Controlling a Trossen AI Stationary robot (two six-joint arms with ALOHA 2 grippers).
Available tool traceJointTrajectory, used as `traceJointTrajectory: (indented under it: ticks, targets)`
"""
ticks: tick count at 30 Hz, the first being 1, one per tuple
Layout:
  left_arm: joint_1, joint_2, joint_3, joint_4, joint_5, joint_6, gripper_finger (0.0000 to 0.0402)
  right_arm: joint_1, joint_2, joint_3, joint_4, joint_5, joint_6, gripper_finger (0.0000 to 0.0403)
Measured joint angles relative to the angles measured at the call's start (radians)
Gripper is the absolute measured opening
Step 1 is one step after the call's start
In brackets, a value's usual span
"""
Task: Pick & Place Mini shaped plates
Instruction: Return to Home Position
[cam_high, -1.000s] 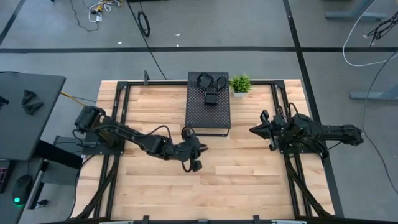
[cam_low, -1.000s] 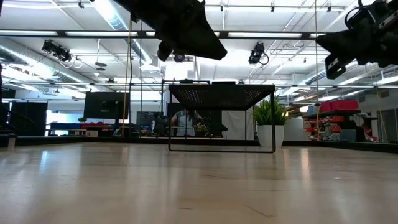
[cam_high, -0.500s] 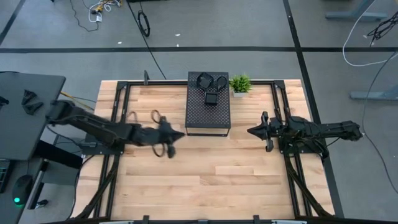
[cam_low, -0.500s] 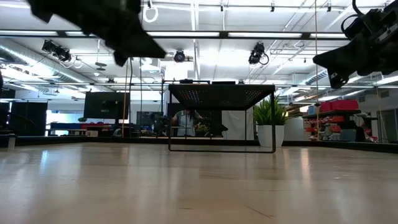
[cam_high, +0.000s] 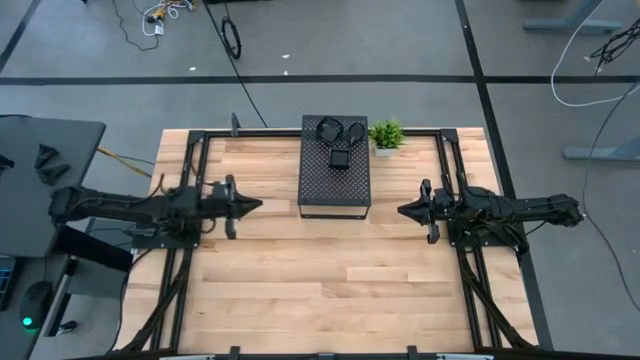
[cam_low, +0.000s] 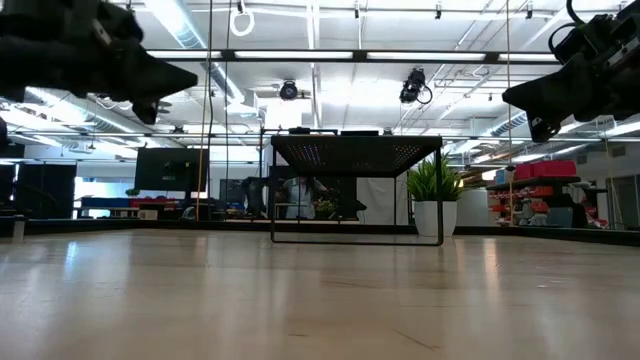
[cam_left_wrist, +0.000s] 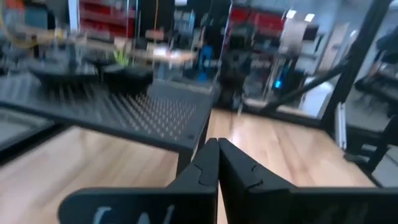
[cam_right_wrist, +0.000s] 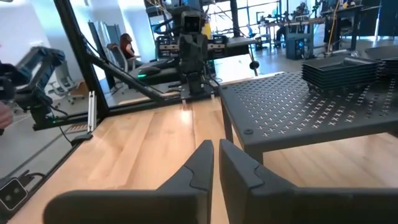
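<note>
Two arms are reaching in over the one wooden worktop (cam_high: 330, 270), one from each side. The left tool (cam_high: 243, 205) is hovering above the worktop's left part, well apart from the shelf. In its own wrist view its two fingers (cam_left_wrist: 205, 171) are pressing together, clenched on nothing.

In the middle, toward the far edge, one black perforated shelf (cam_high: 335, 192) is standing on thin legs. The mini shaped plates (cam_high: 340, 158) are all sitting on its top in three stacks. Two rounded stacks (cam_high: 328, 128) are lying side by side at the far end, and one square stack (cam_high: 340, 159) is sitting just in front of them. How many plates each stack is holding cannot be counted from above. The left wrist view is showing the two rounded stacks only as a blur, and the right wrist view is cutting one layered stack off at the picture's edge. From worktop height the plates are barely showing above the shelf's rim.

One small potted plant (cam_high: 386, 135) is standing just beside the shelf's far right corner.

The right tool (cam_high: 403, 210) is hovering to the right of the shelf, pointing toward it. Its two fingers (cam_right_wrist: 200, 171) are drawn close with only a sliver between them, gripping nothing. In the low view both arms are being cut off by the top edge. One person (cam_right_wrist: 127, 45) is sitting far off in the room, too small to make out
</note>
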Motion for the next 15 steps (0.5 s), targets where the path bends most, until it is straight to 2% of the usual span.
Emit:
traceJointTrajectory:
  ticks: [4, 7, 15]
  targets:
    - [-0.001, -0.141, -0.093, 0.049, 0.004, 0.025, 0.0003, 0.0, 0.0, 0.0, 0.001, 0.0, 0.0, 0.0031]
    - [-0.019, -0.216, -0.098, -0.011, -0.003, 0.046, 0.0003, 0.0, 0.0, 0.0, 0.001, 0.0, 0.0, 0.0031]
    - [-0.102, -0.256, -0.098, -0.068, 0.015, 0.116, 0.0002, 0.0, 0.0, 0.0, 0.001, 0.0, 0.0, 0.0032]
